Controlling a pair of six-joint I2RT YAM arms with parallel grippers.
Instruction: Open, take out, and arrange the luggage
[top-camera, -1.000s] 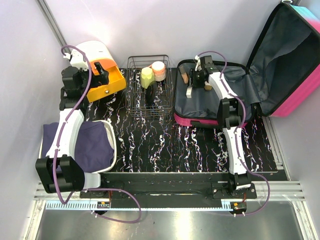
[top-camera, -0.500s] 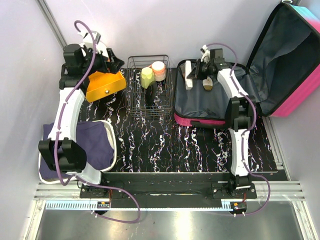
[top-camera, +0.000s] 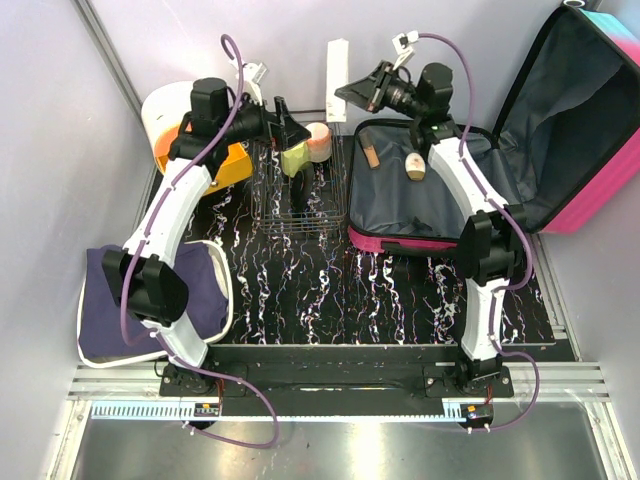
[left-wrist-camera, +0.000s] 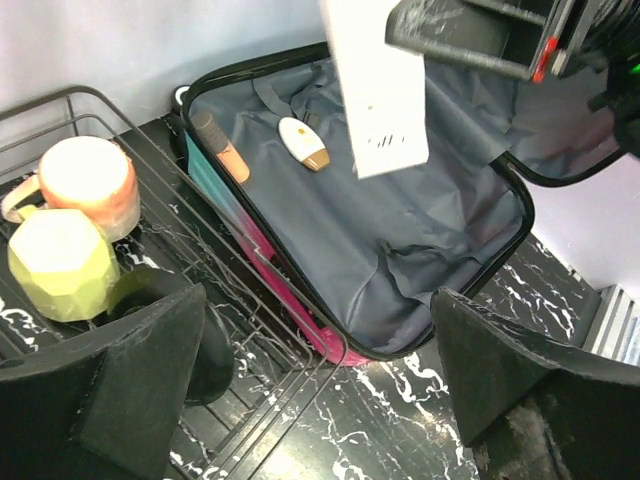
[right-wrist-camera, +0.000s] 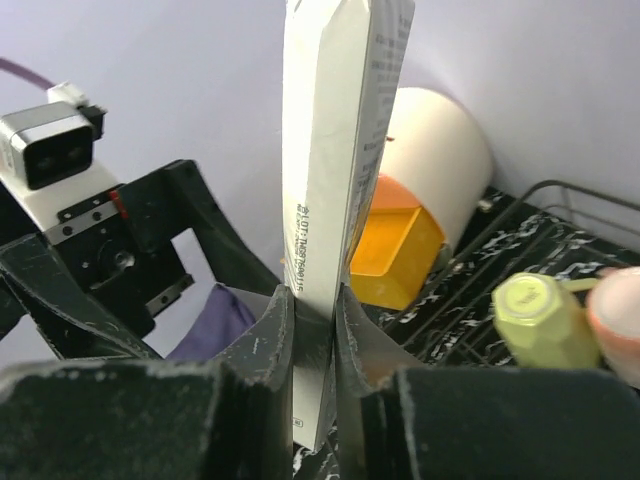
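The fingers of the right gripper (right-wrist-camera: 312, 305) are pressed close on the lower end of a thin white carton (right-wrist-camera: 335, 150), which stands upright. Its top is cut off in the wrist view. The left gripper (left-wrist-camera: 318, 310) is wide open and holds nothing, above the wire basket (top-camera: 300, 205). The luggage (top-camera: 420, 205) lies open at the back right. A tube (top-camera: 370, 152) and a small bottle (top-camera: 415, 166) are inside, their labels unreadable.
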